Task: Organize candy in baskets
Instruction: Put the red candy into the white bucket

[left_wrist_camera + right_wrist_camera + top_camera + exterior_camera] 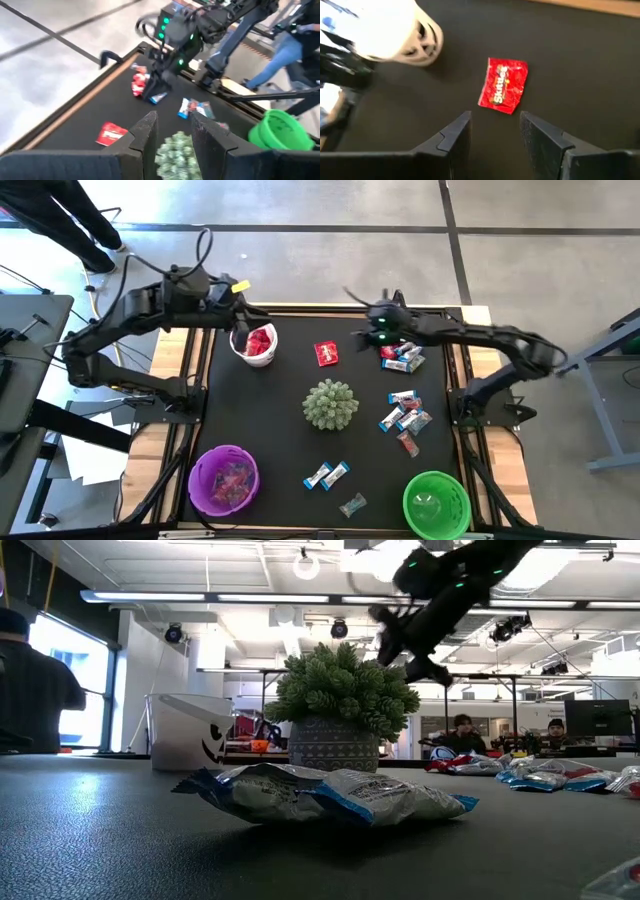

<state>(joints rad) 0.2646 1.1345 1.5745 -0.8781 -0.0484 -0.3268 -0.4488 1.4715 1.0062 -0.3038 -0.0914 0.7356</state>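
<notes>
The white basket (256,346) at the far left holds red candy. The purple basket (224,480) at the near left holds candy, and the green basket (436,505) stands at the near right. A red candy pack (503,85) lies flat on the black mat (280,430), and more candy lies loose at the far right (402,359), right (405,416) and near middle (327,475). My left gripper (172,120) hovers open and empty beside the white basket's far rim. My right gripper (495,117) hovers open and empty, raised, just right of the red pack.
A spiky pale-green potted plant stands in the middle of the mat. A clear-wrapped piece (352,505) lies near the front edge. People show in the room beyond the table.
</notes>
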